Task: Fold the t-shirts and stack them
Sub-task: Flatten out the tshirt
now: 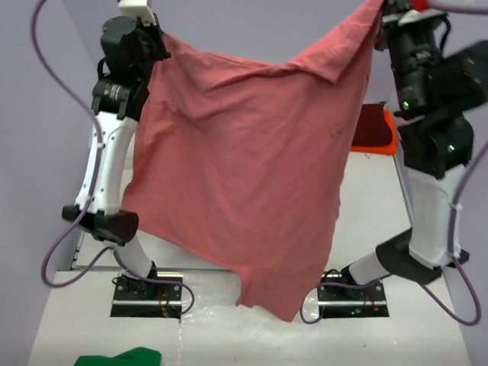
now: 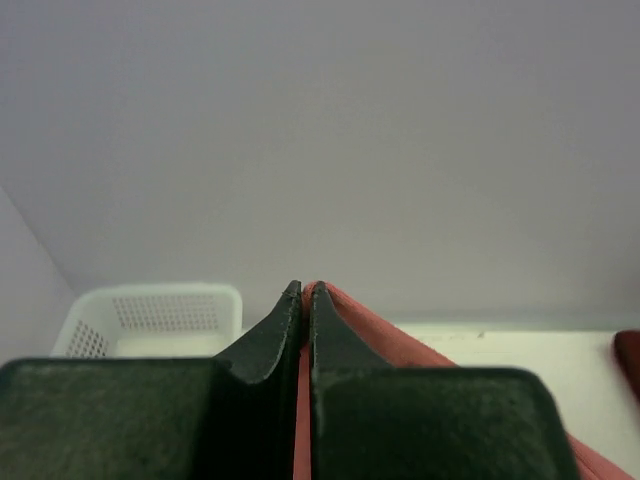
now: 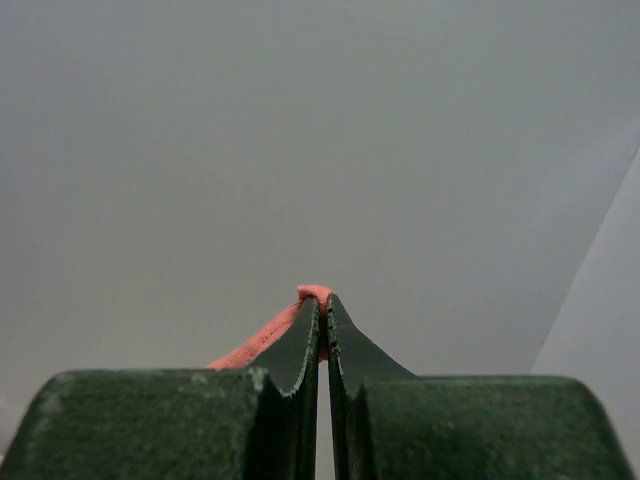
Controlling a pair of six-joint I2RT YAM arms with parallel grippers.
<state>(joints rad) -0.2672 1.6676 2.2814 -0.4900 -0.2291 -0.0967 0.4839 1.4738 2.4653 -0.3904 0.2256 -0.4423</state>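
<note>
Hanging mid-frame, the rose shirt (image 1: 244,175) spreads flat, likely for folding; left gripper (image 2: 303,292) and right gripper (image 3: 323,300) each clamp tight on its top edge, upper left and upper right.

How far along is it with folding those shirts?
Possibly two done: a maroon shirt lies on an orange shirt at the far right of the table, though how neatly is hidden. In hand: the pink-red shirt hangs spread in the air, pinched by the left fingers and right fingers. Left: lay it down, fold it, stack it.
</note>
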